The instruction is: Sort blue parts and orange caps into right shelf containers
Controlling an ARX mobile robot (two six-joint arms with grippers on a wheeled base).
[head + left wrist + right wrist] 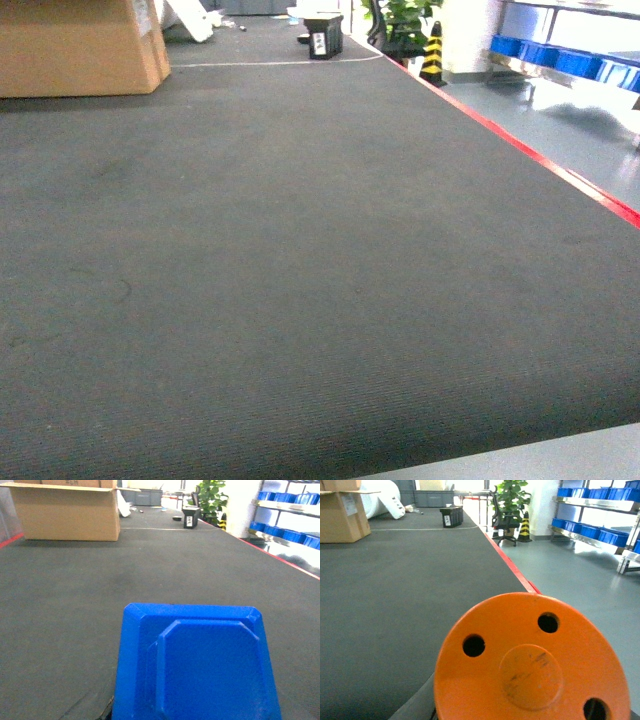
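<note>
Carrying a blue part [195, 665] right in front of the left claw and an orange cap [530, 665] in front of the right, though neither claw shows, so grip can't be told. Either could slip before the right shelf containers [600, 532], well ahead.

We face a wide dark grey mat [300, 260] with a fine ribbed weave, bordered on its right side by a red strip [540, 160] against the light grey floor [590, 140]. A brown cardboard box [80, 45] stands on the mat at the far left. A small black box [323, 37] with a white label stands on it at the far end, right of centre.
</note>
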